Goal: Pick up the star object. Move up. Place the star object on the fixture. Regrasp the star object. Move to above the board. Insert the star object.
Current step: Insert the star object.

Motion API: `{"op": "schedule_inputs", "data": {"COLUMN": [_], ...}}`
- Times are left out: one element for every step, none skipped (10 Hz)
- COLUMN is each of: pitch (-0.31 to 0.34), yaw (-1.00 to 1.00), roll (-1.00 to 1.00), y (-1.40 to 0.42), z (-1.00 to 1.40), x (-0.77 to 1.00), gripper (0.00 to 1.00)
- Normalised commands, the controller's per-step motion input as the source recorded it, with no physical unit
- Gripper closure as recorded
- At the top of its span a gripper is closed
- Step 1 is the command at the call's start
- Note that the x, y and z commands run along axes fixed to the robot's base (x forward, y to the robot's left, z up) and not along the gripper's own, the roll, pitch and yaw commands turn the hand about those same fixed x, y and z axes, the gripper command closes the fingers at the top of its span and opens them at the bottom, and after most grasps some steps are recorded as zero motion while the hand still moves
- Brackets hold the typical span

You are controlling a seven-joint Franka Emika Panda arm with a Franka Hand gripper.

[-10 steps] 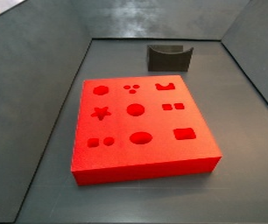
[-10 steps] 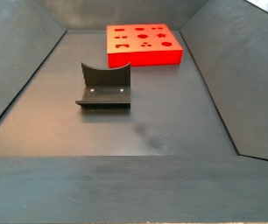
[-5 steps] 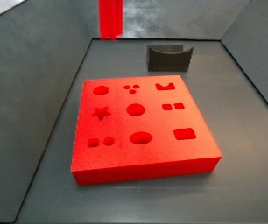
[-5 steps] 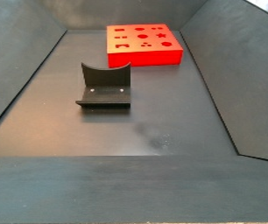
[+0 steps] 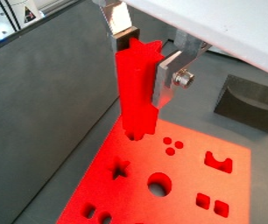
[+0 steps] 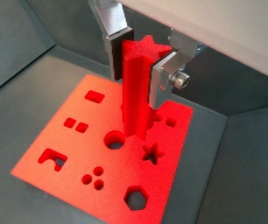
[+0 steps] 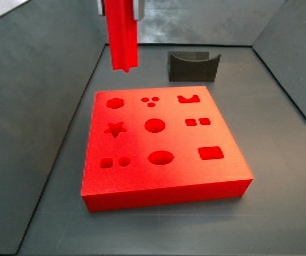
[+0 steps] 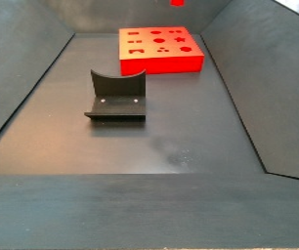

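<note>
One peg is in play, held upright between the two silver fingers of the gripper; the jaws are clamped on its upper end, and its lower end hangs free above the board, not touching it; in a side view only a red tip shows at the frame's upper edge, above the board's far side.

The step in hand, by judgement, is the move to above the board, with insertion to follow; the fixture stands empty, well apart from the board.

Procedure for a clean insertion:
- Locate the star hole; in a side view it lies near the board's left edge, beside a round hole; in a wrist view the peg's tip appears over or near a different, round opening, so a lateral shift looks necessary.
- Centre the peg's axis over the star hole before any descent; judge this from both wrist views, since a single view misleads on depth.
- Match rotation; the peg's points must line up with the hole's points; whether they do now cannot be told.
- Keep the peg vertical; a tilt risks jamming on the rim.
- Descend slowly; should the tip rest on the board's top face, lift and re-align rather than press.
- Release only once the peg is seated.
</note>
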Motion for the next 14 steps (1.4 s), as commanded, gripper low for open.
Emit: {"op": "schedule_inputs", "data": {"pitch": [-0.039, -0.099, -0.139, -0.154, -0.144, -0.137, -0.149, -0.116, 0.000, 0.000, -0.003, -0.004, 0.000, 0.000], "yaw": [0.00, -0.04, -0.08, -0.15, -0.19, -0.25, -0.33, -0.29, -0.04, 0.00, 0.00, 0.00, 0.00, 0.00], "roll": [0.00, 0.00, -0.10, -0.08, -0.07, -0.06, -0.05, -0.05, 0.00, 0.00, 0.00, 0.01, 0.00, 0.00], "y": [-0.05, -0.09, -0.08, -0.14, -0.15, -0.17, -0.18, -0.07, 0.00, 0.00, 0.00, 0.00, 0.00, 0.00], "z": [-0.26, -0.54, -0.68, -0.75, -0.79, -0.80, -0.81, -0.76, -0.02, -0.04, -0.32, -0.37, -0.03, -0.05], "x": [-0.05, -0.07, 0.00, -0.10, -0.12, -0.15, -0.29, -0.27, 0.00, 0.00, 0.04, 0.03, 0.02, 0.00], "gripper": [1.00, 1.00, 1.00, 1.00, 1.00, 1.00, 1.00, 1.00, 1.00, 1.00, 1.00, 1.00, 1.00, 1.00]}}
